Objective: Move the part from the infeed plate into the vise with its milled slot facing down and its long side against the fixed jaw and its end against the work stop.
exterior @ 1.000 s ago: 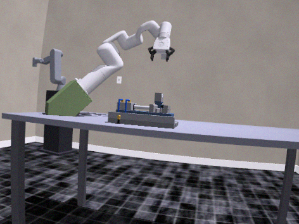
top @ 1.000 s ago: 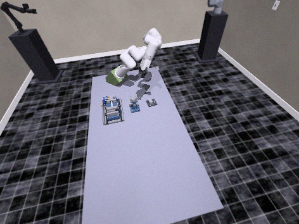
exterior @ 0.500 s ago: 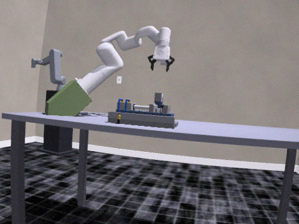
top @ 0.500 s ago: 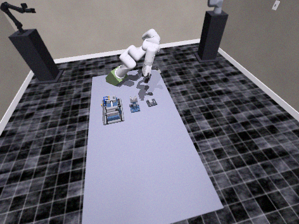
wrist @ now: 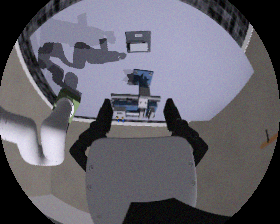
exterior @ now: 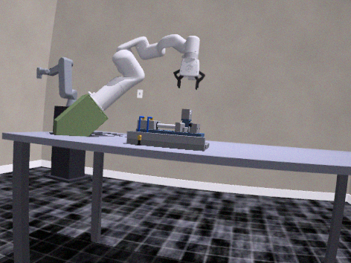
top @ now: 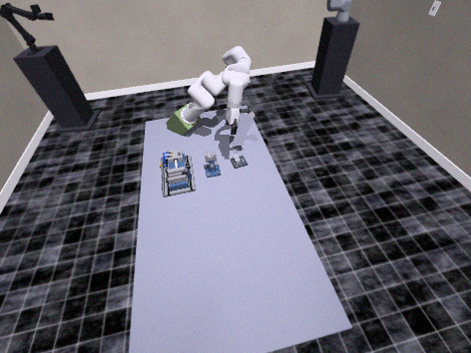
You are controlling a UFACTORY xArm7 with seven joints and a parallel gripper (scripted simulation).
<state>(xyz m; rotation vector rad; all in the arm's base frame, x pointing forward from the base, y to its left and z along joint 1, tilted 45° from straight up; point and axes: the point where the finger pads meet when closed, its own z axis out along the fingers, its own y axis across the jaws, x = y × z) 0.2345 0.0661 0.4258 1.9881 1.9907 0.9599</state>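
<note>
Behind the vise (exterior: 166, 138), part unclear.

Top view looks down from high and far off, beyond the far end of my table (top: 235, 255), slanted toward my green base (top: 182, 121) and the back wall, taking in the whole table and much floor. Exterior view sits low, about table height, off to one side and closer, looking across the table edge (exterior: 238, 157) at my arm and the vise (exterior: 167, 136) in profile. Wrist view rides just behind my own fingers, pointed down and forward between them at the table end; all three share the vise and the fixtures beside it.
</note>
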